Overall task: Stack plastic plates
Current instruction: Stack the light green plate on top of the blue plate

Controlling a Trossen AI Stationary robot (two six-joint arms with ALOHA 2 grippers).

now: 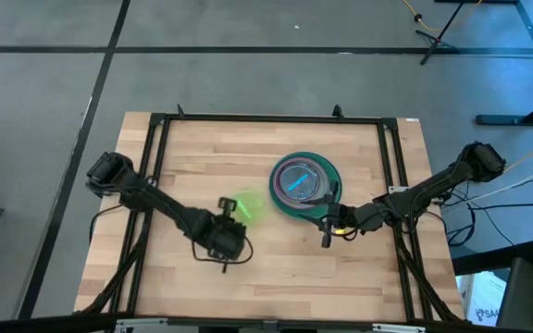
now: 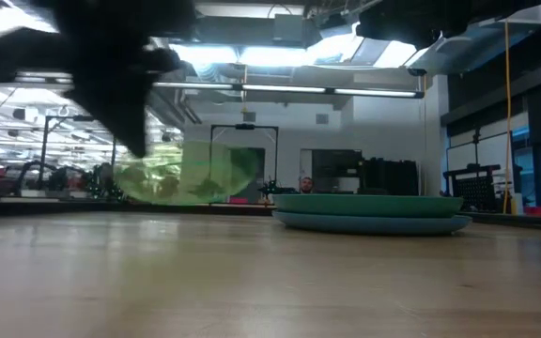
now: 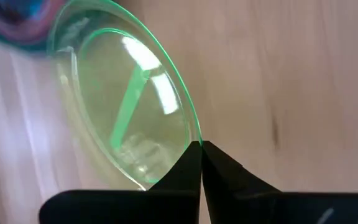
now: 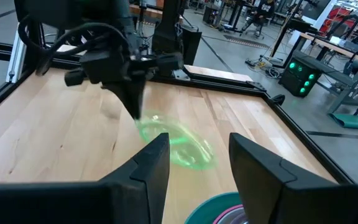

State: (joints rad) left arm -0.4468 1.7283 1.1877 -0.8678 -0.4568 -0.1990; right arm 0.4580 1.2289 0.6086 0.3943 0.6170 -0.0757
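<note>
Between the two grippers on the wooden table (image 1: pixel 202 148), pictured mid-task: a translucent lime plate (image 1: pixel 248 206), raised off the boards and tilted. Pinched at its rim by the left gripper (image 1: pixel 231 207), fingers (image 3: pixel 219 168) pressed together on the thin green edge with no gap visible. Seen from table height as a blurred green disc (image 2: pixel 188 174) hanging clear of the wood beneath the dark gripper (image 2: pixel 111 56). Caught again from the right wrist camera, where the same plate (image 4: pixel 178 144) hung below the left gripper (image 4: pixel 135 106), slanted down toward the table.

Just beyond the lime plate, on the side away from the left gripper: a stack of plates (image 1: pixel 303 183) resting flat, a wide teal-green one at the bottom, with blue and magenta rings showing inside it from above. Viewed level, only two broad layers (image 2: pixel 372 212) distinguishable; the smaller ones not told apart. A corner of the stack (image 3: pixel 14 18) glimpsed past the held plate's far rim, apart from it.

Immediately beside the stack, at its near right edge: the right gripper (image 1: pixel 329 222), fingers (image 4: pixel 151 168) partly open and holding nothing, the rim of the stack (image 4: pixel 219 208) directly below the gap.
</note>
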